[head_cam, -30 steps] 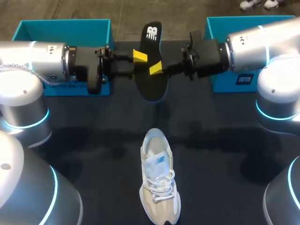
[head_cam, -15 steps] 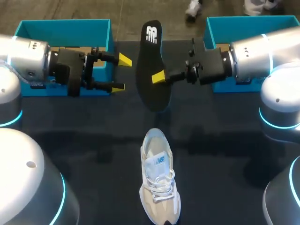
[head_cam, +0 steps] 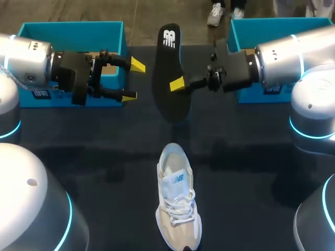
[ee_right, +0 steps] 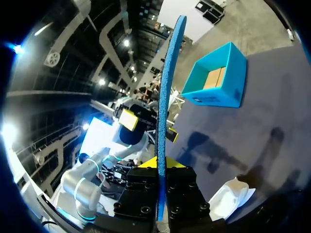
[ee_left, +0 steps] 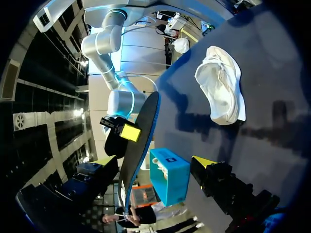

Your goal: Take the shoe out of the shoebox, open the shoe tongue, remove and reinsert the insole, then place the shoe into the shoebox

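Dark table [head_cam: 104, 157]: white sneaker [head_cam: 178, 201] at the near edge's middle, toe toward that edge; left teal shoebox [head_cam: 73, 36] and right teal shoebox [head_cam: 272, 31] at the far corners. Between them, right gripper [head_cam: 177, 83] pinches black insole [head_cam: 170, 73] aloft; left gripper [head_cam: 133, 81] spread wide, empty, just beside it.

Right gripper [ee_right: 160, 167] clamped on insole [ee_right: 165, 92], fingers pressing both faces. Insole seen edge-on, upright, blue edge running straight out ahead of the gripper. Yellow tip visible at the insole base, black finger blocks on either side. Left gripper [ee_right: 149, 127] beyond the insole, apart from it, its two yellow tips spread wide, nothing between them. Left arm [ee_right: 87, 182] silver, trailing back from it. Teal box [ee_right: 228, 92] on the dark table [ee_right: 243, 141], open top, tan panel inside. White shoe [ee_right: 232, 196] on the table beside the right gripper, partly cut off.
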You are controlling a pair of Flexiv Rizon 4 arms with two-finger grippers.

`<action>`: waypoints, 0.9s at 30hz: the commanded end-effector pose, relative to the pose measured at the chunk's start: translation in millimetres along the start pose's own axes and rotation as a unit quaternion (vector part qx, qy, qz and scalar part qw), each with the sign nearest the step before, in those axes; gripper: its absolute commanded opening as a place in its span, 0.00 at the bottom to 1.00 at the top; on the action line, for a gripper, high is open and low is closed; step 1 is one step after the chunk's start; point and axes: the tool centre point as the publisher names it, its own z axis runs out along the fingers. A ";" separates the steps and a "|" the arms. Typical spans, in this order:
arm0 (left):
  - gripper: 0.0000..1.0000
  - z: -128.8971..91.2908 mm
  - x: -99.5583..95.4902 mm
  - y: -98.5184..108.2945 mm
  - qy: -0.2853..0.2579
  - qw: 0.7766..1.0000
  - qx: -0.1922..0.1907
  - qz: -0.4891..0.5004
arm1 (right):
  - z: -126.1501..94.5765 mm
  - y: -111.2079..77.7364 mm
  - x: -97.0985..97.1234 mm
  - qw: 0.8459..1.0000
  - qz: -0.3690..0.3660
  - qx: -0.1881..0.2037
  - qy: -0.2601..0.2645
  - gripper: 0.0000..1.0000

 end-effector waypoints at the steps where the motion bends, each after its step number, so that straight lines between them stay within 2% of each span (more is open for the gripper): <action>1: 1.00 -4.6 -0.2 -3.0 0.059 0.993 -0.057 -0.088 | 3.1 0.4 -7.2 1.000 -0.011 0.000 0.010 0.00; 3: 1.00 -7.9 6.2 -4.4 0.080 0.987 -0.066 -0.122 | 3.8 -2.6 -11.2 1.000 -0.016 0.000 0.008 0.00; 5: 1.00 -12.9 14.2 -4.3 0.112 0.976 -0.093 -0.159 | 4.1 -5.0 -14.6 1.000 -0.028 -0.001 0.006 0.00; 11: 1.00 -21.8 33.7 -12.9 0.171 0.948 -0.115 -0.242 | 0.8 -9.0 -29.4 0.999 -0.054 -0.002 -0.002 0.00; 18: 1.00 -25.9 60.0 -25.6 0.214 0.915 -0.124 -0.318 | 1.6 -20.8 -37.5 0.996 -0.087 -0.011 -0.006 0.00; 23: 1.00 -23.1 77.1 -31.9 0.248 0.882 -0.121 -0.382 | -0.7 -29.9 -46.5 0.994 -0.103 -0.017 -0.004 0.00; 24: 1.00 -21.4 80.0 -31.8 0.268 0.868 -0.130 -0.397 | -1.2 -31.4 -48.3 0.995 -0.103 -0.017 -0.006 0.00; 25: 1.00 -16.6 84.0 -30.9 0.310 0.849 -0.169 -0.394 | -1.4 -32.8 -50.9 0.995 -0.095 -0.019 -0.017 0.00; 27: 1.00 -16.6 84.0 -30.9 0.310 0.849 -0.169 -0.394 | -1.4 -32.8 -50.9 0.995 -0.095 -0.019 -0.017 0.00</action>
